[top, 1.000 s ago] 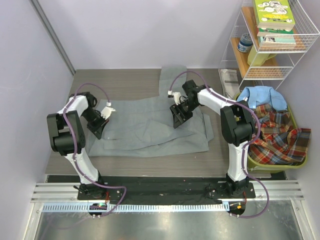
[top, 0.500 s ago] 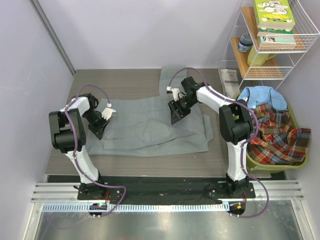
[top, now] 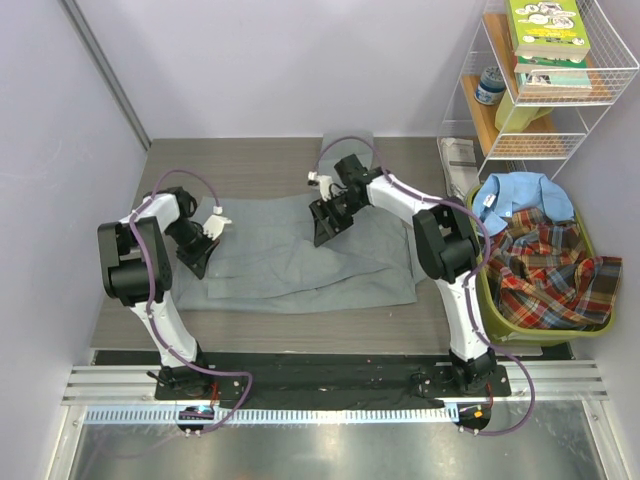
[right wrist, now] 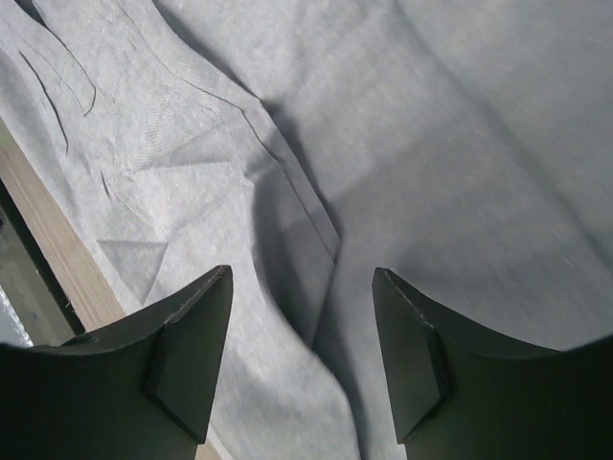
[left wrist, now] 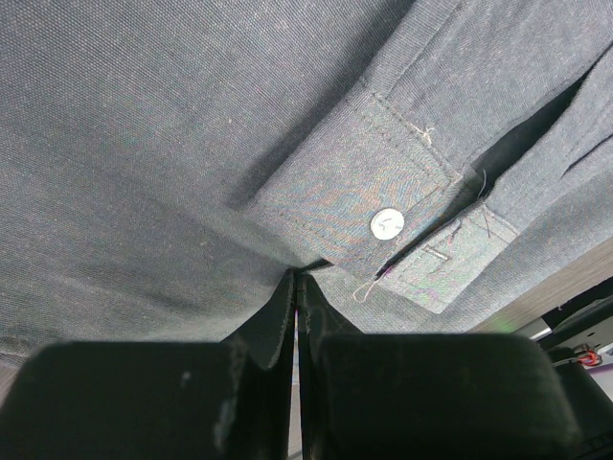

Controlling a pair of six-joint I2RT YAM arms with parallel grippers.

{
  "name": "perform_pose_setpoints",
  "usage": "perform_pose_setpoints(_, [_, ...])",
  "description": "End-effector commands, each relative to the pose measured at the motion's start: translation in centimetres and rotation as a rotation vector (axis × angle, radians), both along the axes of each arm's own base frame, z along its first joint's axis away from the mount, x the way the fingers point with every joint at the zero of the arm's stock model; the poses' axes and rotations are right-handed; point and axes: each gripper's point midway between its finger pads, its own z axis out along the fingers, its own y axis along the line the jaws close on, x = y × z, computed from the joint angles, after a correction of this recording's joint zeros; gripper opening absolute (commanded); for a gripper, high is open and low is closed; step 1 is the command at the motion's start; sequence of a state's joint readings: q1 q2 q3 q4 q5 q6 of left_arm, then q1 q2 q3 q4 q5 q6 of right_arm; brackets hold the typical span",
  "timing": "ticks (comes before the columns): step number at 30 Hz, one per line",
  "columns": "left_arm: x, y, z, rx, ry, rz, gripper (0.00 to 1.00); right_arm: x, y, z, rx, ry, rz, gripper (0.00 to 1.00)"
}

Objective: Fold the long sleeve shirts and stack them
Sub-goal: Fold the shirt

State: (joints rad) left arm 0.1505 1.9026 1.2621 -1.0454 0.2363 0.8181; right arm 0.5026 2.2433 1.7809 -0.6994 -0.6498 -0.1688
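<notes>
A grey shirt [top: 300, 255] lies spread on the wooden table [top: 250, 160], the left gripper [top: 197, 260] at its left edge, the right gripper [top: 322, 226] over its middle. Rightward, a green basket [top: 560, 335] holds a plaid shirt [top: 545, 285] (a light blue shirt [top: 520, 195] at the far end).

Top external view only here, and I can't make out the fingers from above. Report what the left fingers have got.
Observer: The left fingers are shut, pinching a fold of the grey shirt just short of its cuff.
Operator: Describe that cuff.
Observer: It shows one white button, facing the wrist camera.
Operator: Now the right side.
Observer: The right fingers are open with nothing between them, over a crease in the cloth.
</notes>
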Motion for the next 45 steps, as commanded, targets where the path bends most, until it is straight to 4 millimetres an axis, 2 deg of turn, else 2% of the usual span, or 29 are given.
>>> perform_pose_setpoints(1, [0.7,-0.6,0.3,-0.028,-0.033,0.008,0.0,0.4,1.8,0.5,0.012,-0.042,0.026,0.63])
perform_pose_setpoints(4, [0.7,-0.7,0.5,-0.034,-0.034,0.013,0.0,0.1,1.8,0.3,-0.004,-0.05,0.044,0.49])
perform_pose_setpoints(5, [0.6,-0.8,0.5,-0.036,-0.032,0.013,0.0,0.1,1.7,0.4,-0.005,-0.051,0.046,0.36])
perform_pose_setpoints(6, [0.6,-0.8,0.8,-0.036,-0.038,0.013,0.0,0.1,1.7,0.5,-0.006,-0.059,0.053,0.29])
perform_pose_setpoints(7, [0.6,-0.9,0.9,-0.04,-0.04,0.015,0.0,0.1,1.6,1.2,-0.002,-0.072,0.051,0.15])
perform_pose_setpoints(9, [0.6,-1.0,1.2,-0.046,-0.044,0.018,0.0,0.2,1.5,1.9,0.002,-0.09,0.052,0.01])
perform_pose_setpoints(14, [1.5,-1.4,2.8,-0.065,-0.112,0.027,0.0,0.7,1.3,4.9,0.013,-0.178,0.05,0.01])
perform_pose_setpoints(18, [2.4,-1.5,3.6,-0.069,-0.155,0.032,0.0,1.1,1.0,5.7,0.004,-0.213,0.046,0.01])
perform_pose_setpoints(24, [2.9,-1.2,3.0,-0.054,-0.169,0.038,0.0,1.1,0.7,5.0,-0.014,-0.209,0.044,0.01])
perform_pose_setpoints(28, [3.7,-0.6,2.1,-0.019,-0.191,0.06,0.0,1.4,0.6,3.3,-0.04,-0.191,0.039,0.01])
perform_pose_setpoints(32, [5.8,0.0,2.1,0.011,-0.283,0.109,0.0,2.0,0.3,1.8,-0.074,-0.193,0.026,0.02])
perform_pose_setpoints(36, [6.6,0.6,1.1,0.048,-0.31,0.174,0.0,2.6,0.3,2.0,-0.085,-0.209,0.005,0.13])
perform_pose_setpoints(37, [6.6,0.6,0.5,0.048,-0.294,0.179,0.0,2.8,0.1,2.3,-0.09,-0.217,-0.005,0.23])
perform_pose_setpoints(39, [6.9,0.7,0.0,0.052,-0.291,0.2,0.0,3.0,0.0,3.7,-0.078,-0.241,-0.013,0.24])
perform_pose_setpoints(40, [6.9,0.6,-0.4,0.048,-0.285,0.208,0.0,3.2,-0.3,4.3,-0.078,-0.251,-0.026,0.28])
perform_pose_setpoints(41, [7.1,0.4,-0.6,0.04,-0.287,0.212,0.0,3.3,-0.4,4.8,-0.078,-0.26,-0.034,0.34])
perform_pose_setpoints(42, [7.4,0.5,-0.7,0.042,-0.292,0.222,0.0,3.3,-0.6,6.2,-0.069,-0.282,-0.037,0.51])
perform_pose_setpoints(43, [7.4,0.4,-0.9,0.044,-0.286,0.236,0.0,3.2,-0.8,6.7,-0.07,-0.288,-0.04,0.54])
perform_pose_setpoints(44, [7.7,0.4,-0.8,0.044,-0.285,0.242,0.14,2.8,-1.3,7.3,-0.076,-0.284,-0.039,0.57])
perform_pose_setpoints(45, [7.6,0.4,-0.5,0.043,-0.287,0.243,0.21,2.5,-1.8,8.4,-0.074,-0.293,-0.04,0.57])
